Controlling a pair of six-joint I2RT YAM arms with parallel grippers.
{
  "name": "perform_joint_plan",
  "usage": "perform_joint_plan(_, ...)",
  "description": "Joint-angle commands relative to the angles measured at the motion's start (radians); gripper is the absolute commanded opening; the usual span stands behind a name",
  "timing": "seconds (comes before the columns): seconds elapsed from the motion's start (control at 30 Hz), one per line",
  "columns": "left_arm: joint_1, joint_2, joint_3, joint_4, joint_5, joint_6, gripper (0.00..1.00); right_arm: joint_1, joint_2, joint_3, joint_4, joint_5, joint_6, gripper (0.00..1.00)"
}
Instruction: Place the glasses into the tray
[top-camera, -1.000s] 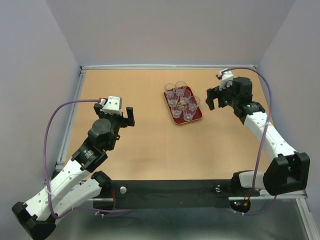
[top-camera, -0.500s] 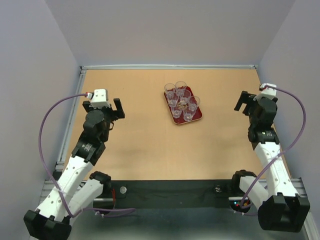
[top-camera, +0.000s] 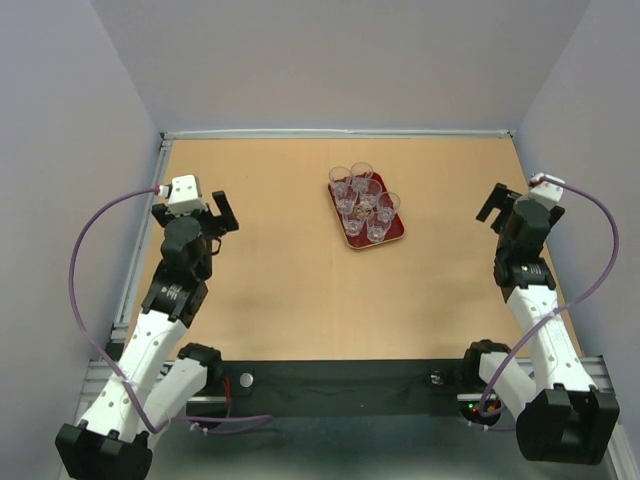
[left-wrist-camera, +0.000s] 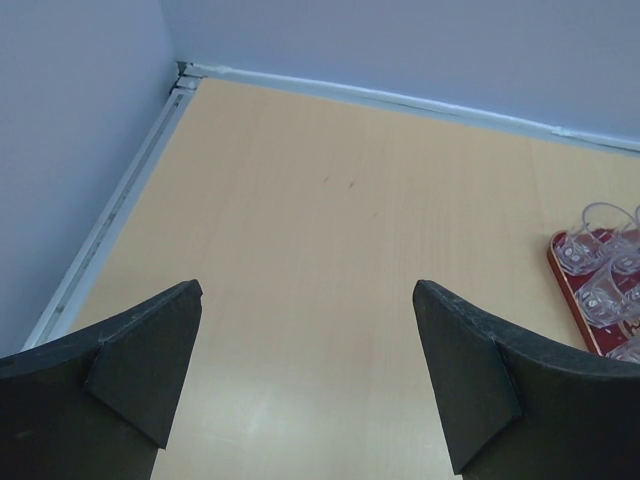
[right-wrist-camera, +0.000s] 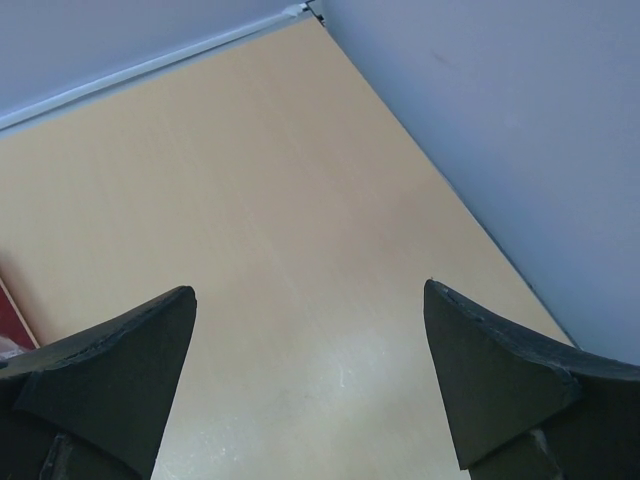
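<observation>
On the dark red tray (top-camera: 395, 236), packed clear tumblers (top-camera: 366, 203) could topple if the left end effector (left-wrist-camera: 306, 287) or right end effector (right-wrist-camera: 309, 288), both spread and empty, sweeps in.

six glasses (top-camera: 365, 203) packed on tray (top-camera: 397, 236), open tabletop (top-camera: 290, 280) all around, walls (top-camera: 330, 60) on three sides

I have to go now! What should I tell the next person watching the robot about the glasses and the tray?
Left tool: open and empty, over bare table near its left edge.
Right tool: open and empty, close to the right wall.
Glasses: standing upright, bunched together inside the dark red tray at the far middle of the table. None shows on the bare table.
Done: no placing seen; the glasses were already on the tray.
Left: probably nothing. Just check that no glass sits out of view.
</observation>
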Motion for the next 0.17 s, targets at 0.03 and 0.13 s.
perform_joint_plan(0.03,0.007,-0.003,-0.010,0.062,-0.005,0.027,0.99,-0.003,0.003,0.001,0.060,0.047,0.013,1.00)
perform_joint_plan(0.13,0.005,-0.009,-0.018,0.077,0.000,0.039,0.99,-0.003,0.020,0.008,0.059,0.044,0.008,1.00)
